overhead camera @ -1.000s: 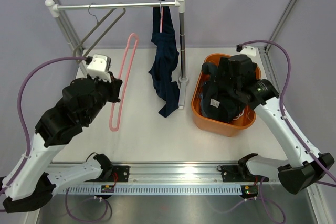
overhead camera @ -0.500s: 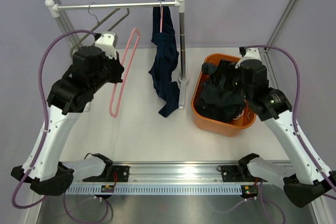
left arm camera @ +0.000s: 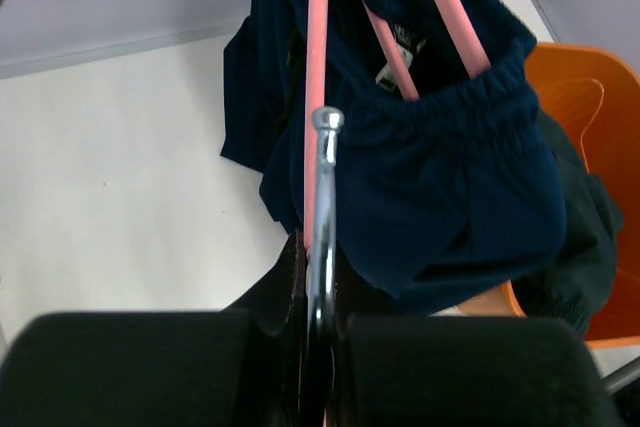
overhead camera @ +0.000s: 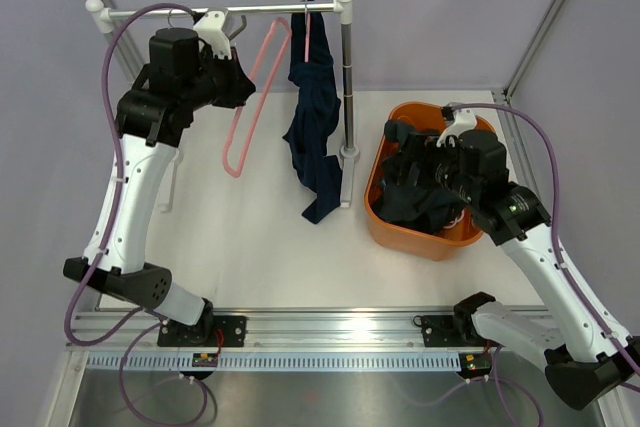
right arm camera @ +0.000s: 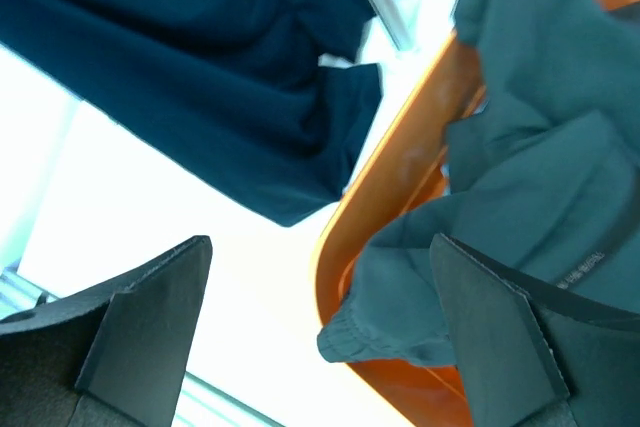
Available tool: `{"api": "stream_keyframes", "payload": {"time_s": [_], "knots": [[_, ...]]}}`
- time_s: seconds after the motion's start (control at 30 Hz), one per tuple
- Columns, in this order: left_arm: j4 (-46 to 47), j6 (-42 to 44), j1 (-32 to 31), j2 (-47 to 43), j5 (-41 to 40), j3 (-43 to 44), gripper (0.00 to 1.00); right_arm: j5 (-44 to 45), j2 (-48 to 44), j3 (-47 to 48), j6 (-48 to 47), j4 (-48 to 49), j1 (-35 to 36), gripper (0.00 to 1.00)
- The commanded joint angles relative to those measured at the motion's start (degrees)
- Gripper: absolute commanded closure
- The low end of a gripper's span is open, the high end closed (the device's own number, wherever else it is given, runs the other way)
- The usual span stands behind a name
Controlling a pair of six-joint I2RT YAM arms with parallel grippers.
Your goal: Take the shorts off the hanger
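The dark navy shorts (overhead camera: 315,117) hang from a pink hanger on the rack's rod (overhead camera: 270,11); they also show in the left wrist view (left arm camera: 450,197) and the right wrist view (right arm camera: 200,47). The charcoal shorts (overhead camera: 420,192) lie heaped in the orange basket (overhead camera: 385,217), as the right wrist view shows (right arm camera: 540,177). No light blue shorts are in view. My left gripper (overhead camera: 240,82) is raised near the rod, shut on the metal hook (left arm camera: 322,247) of an empty pink hanger (overhead camera: 255,97). My right gripper (overhead camera: 425,162) is open and empty over the basket (right arm camera: 400,177).
The rack's upright post (overhead camera: 347,77) stands between the hanging navy shorts and the basket. A grey wire hanger (overhead camera: 236,23) hangs on the rod behind my left arm. Frame posts rise at the back corners.
My left arm has moved the empty pink hanger closer to the rod. My right arm has moved a little to the left over the basket.
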Motion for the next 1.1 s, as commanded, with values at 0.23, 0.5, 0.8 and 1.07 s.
{"api": "stream_keyframes", "payload": {"time_s": [0.23,0.5,0.8,1.07], "knots": [[1.81,1.39,2.6,7.7,2.28,14.25,1.0,-7.1,-1.13,-3.68,-0.86,7.68,-0.23,0.01],[3.64,-0.19,3.04,12.01,-3.6,17.51,1.0,-9.39,-1.3,-4.74,-0.51,9.44,-0.23,0.01],[9.79,-2.48,3.04,15.35,-10.54,18.47,1.0,-10.18,-0.16,-5.53,-0.6,10.14,-0.23,0.0],[9.62,-2.39,3.39,20.36,-11.96,23.4,1.0,-10.09,0.46,-6.41,-0.78,10.67,-0.23,0.0]]}}
